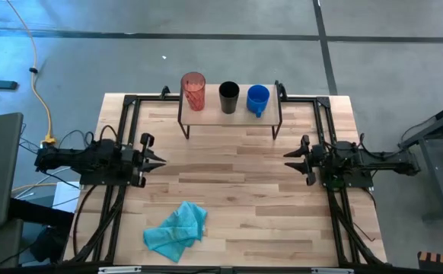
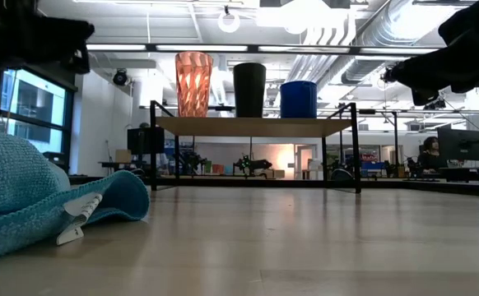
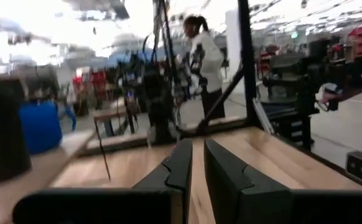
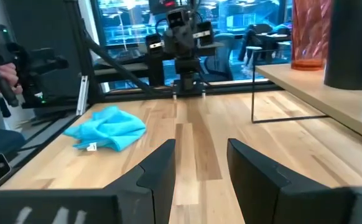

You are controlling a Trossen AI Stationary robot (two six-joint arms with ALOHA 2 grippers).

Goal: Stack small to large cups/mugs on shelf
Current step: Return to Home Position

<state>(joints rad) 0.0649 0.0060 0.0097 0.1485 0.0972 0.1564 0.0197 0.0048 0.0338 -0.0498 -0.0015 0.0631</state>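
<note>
1. Since all three vessels already stand on the shelf (image 1: 210, 114), neither arm has anything in its grasp. The red tumbler (image 1: 193, 90), the black cup (image 1: 229, 97) and the blue mug (image 1: 257, 98) sit upright in one row, side by side and not nested.
2. That shelf stands at the far edge of the table (image 1: 237, 183), roughly midway between the arms, its long axis running from one arm's side to the other.
3. At the table's left edge the left arm (image 1: 92, 160) is raised, jaws pointing inward, narrow and empty, with only a slit of table showing between them. The tumbler is the vessel nearest it.
4. Opposite, the right arm (image 1: 358, 161) mirrors it, jaws moderately wide and empty. The mug (handle turned toward the table's near side) ends the row on its side.
5. Only settling the arms appears to remain. The shelf sits well apart, off the line each pair of jaws points along, so the row looks safe. The teal cloth (image 1: 177, 230) lies near the front.
</note>
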